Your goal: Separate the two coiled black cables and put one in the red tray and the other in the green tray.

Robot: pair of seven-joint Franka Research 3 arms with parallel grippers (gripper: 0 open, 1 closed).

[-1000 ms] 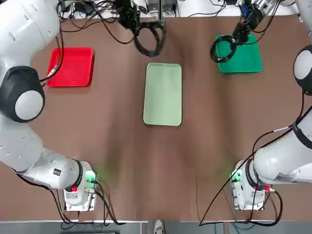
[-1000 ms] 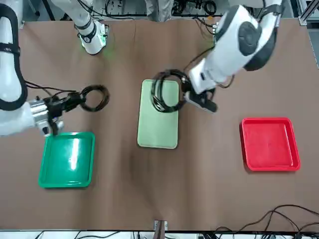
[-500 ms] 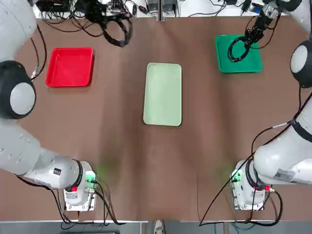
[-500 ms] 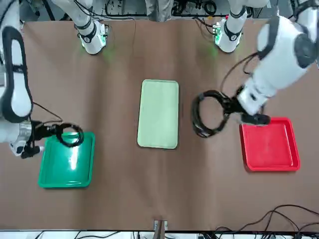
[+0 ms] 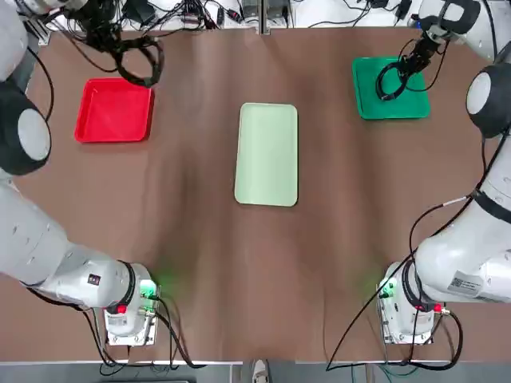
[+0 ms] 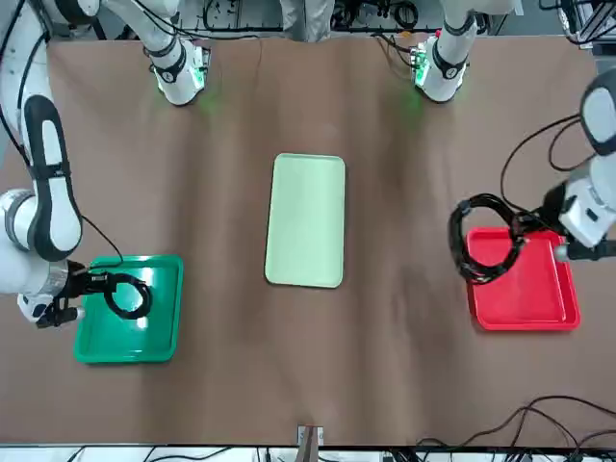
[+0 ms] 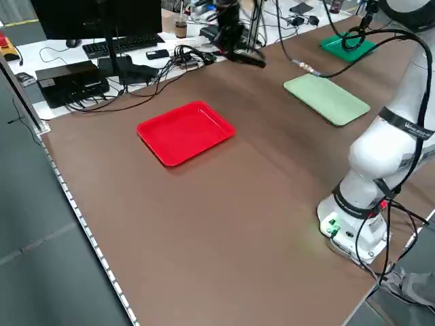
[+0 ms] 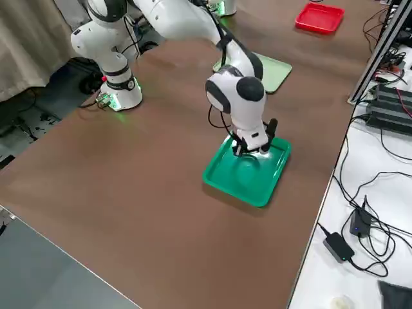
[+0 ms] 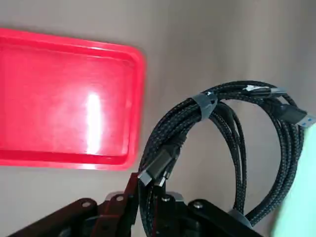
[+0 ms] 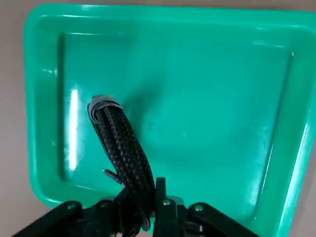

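Front view: both coils carried, apart
Right tool [image 6: 85,285]: pinching smaller coil [image 6: 127,295] over green tray [image 6: 130,342]; you lower, then release
Left tool [image 6: 551,234]: gripping larger coil [image 6: 483,252] at red tray [image 6: 527,294] edge; you centre it first

light: bright, even | glare: red tray [image 9: 64,98], green tray [image 10: 163,108] | shadows: soft

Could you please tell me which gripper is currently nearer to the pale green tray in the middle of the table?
Neither clearly. The left gripper holds the larger cable by the red tray; the right gripper holds the smaller cable over the green tray, both far from the pale tray.
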